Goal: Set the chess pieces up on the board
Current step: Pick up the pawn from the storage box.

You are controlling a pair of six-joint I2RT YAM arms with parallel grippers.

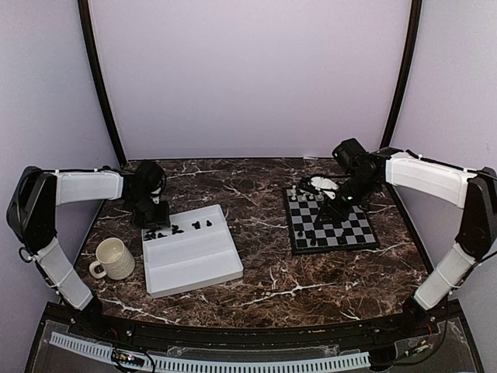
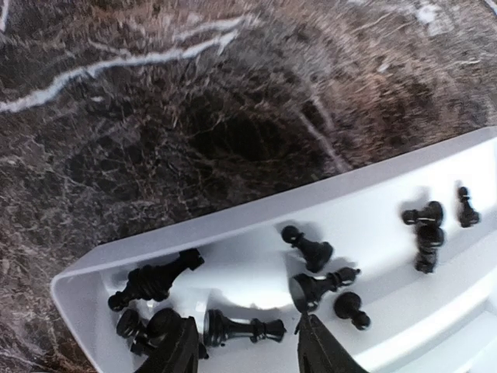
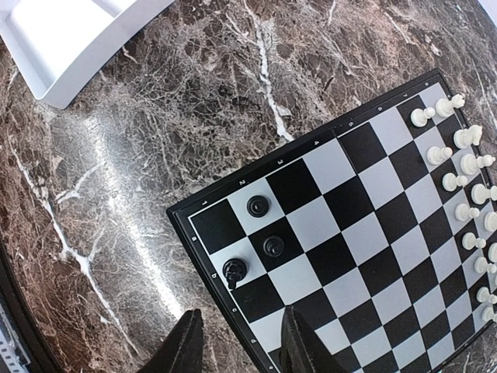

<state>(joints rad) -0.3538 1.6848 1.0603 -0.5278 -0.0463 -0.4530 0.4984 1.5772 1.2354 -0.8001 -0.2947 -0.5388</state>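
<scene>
Dark brown marble table, veined with white. Left of centre on it, shallow white rectangular plastic tray, set slightly askew. Just beside the tray's near left corner, upright cream ribbed ceramic mug, handle turned left.

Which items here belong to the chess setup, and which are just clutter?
Job: chessboard; black chessmen loose in the white tray; white chessmen and a few black pieces already on the board.
Lying about: cream mug, left of the tray.

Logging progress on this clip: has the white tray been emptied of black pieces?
No, the left wrist view shows several black chess pieces lying in the white tray.
</scene>
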